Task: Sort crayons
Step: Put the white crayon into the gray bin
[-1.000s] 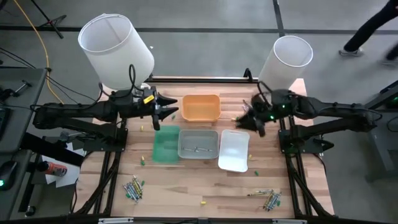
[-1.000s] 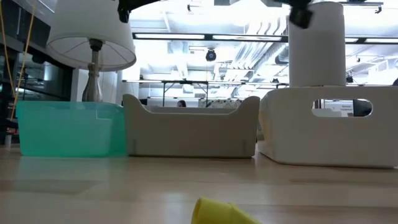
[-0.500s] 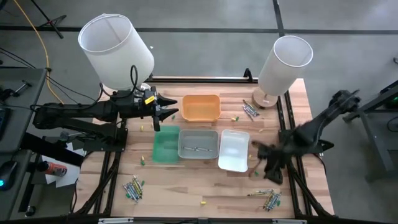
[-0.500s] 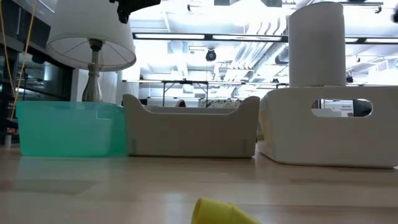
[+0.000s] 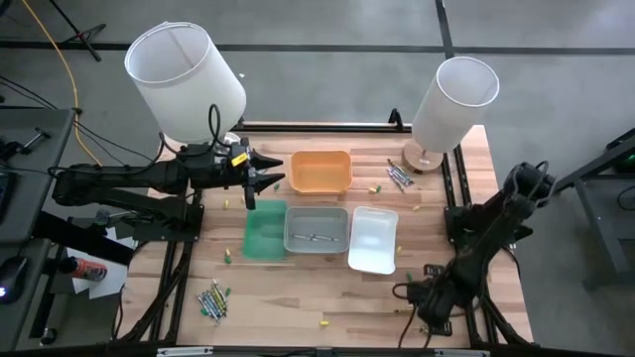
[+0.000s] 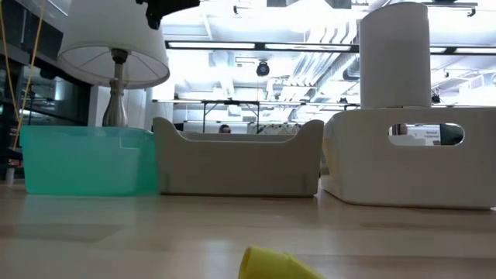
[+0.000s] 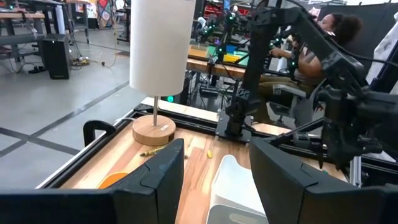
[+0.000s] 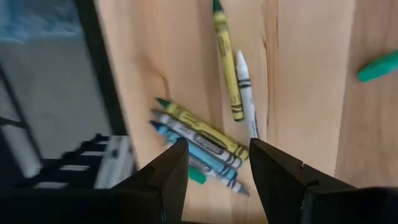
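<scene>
Wooden table planks [image 5: 298, 288] carry four trays between two lamps. At the left, the left gripper [image 5: 266, 178] hovers by the green tray [image 5: 264, 236], fingers spread, empty. Crayons [image 8: 198, 138] are thin paper-wrapped sticks: the right wrist view shows about six, yellow, white and blue. Right gripper [image 8: 214, 163] hangs over that near-right pile, fingers apart, holding nothing.
</scene>
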Robot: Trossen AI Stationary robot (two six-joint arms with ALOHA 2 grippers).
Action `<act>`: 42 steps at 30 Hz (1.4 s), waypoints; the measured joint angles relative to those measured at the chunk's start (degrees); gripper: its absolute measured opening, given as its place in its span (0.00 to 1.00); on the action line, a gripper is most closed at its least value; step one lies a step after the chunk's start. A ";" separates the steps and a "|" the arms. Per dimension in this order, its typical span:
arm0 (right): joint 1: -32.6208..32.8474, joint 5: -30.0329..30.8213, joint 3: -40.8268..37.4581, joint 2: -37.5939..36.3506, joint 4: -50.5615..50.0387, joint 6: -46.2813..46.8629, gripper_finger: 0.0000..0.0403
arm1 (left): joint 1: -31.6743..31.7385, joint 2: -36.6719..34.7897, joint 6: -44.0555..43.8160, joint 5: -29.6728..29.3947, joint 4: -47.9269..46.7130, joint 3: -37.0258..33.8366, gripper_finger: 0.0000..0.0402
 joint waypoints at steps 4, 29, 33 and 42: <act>2.00 1.45 0.00 4.41 -0.05 0.30 0.41 | 0.00 0.00 -0.02 -0.01 -0.95 0.00 0.42; 2.24 4.02 0.20 13.85 -1.49 0.39 0.19 | 0.00 0.00 -1.66 -0.03 -1.15 0.00 0.42; 2.20 3.79 0.12 13.70 -2.40 -1.67 0.03 | 0.00 0.00 -1.66 -0.72 -1.15 0.00 0.42; 2.27 3.23 -0.23 10.35 -7.04 -4.89 0.02 | 0.00 0.00 -1.62 -1.47 -1.13 0.00 0.42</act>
